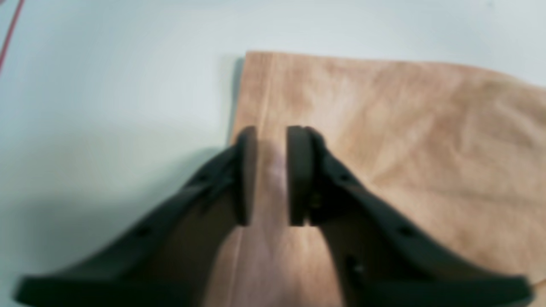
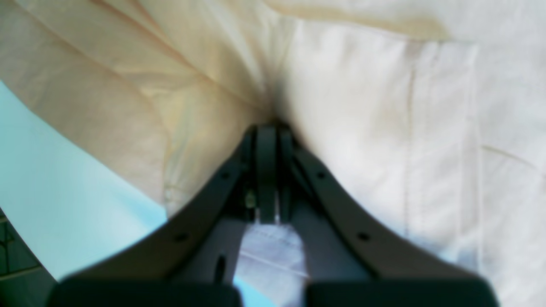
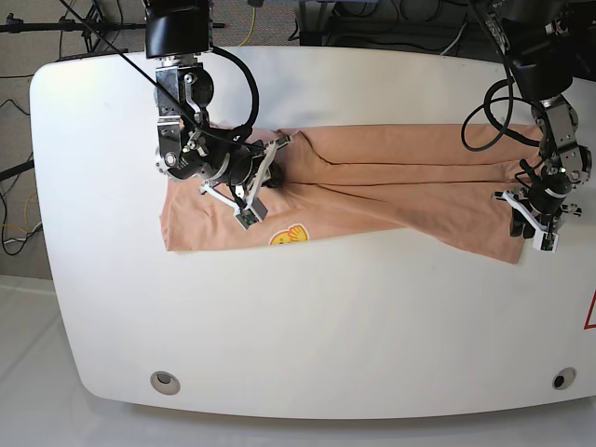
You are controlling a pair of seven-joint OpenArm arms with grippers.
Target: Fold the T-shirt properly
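Note:
The salmon-pink T-shirt (image 3: 400, 177) lies spread across the white table (image 3: 307, 326), its yellow smiley print (image 3: 289, 235) near the front left. My left gripper (image 3: 535, 237) is over the shirt's right front corner. In the left wrist view its jaws (image 1: 271, 175) stand apart, open, straddling the hem of the flat cloth (image 1: 384, 128). My right gripper (image 3: 275, 149) is at the shirt's left part, shut on a pinch of T-shirt. In the right wrist view, folds of the fabric (image 2: 362, 106) run to its closed fingertips (image 2: 268, 130).
Bare table surrounds the shirt, with a red line (image 1: 10, 34) off its corner and a red mark (image 3: 590, 312) at the right edge. Two round fittings (image 3: 165, 379) sit near the front corners. Cables (image 3: 251, 19) hang behind the table.

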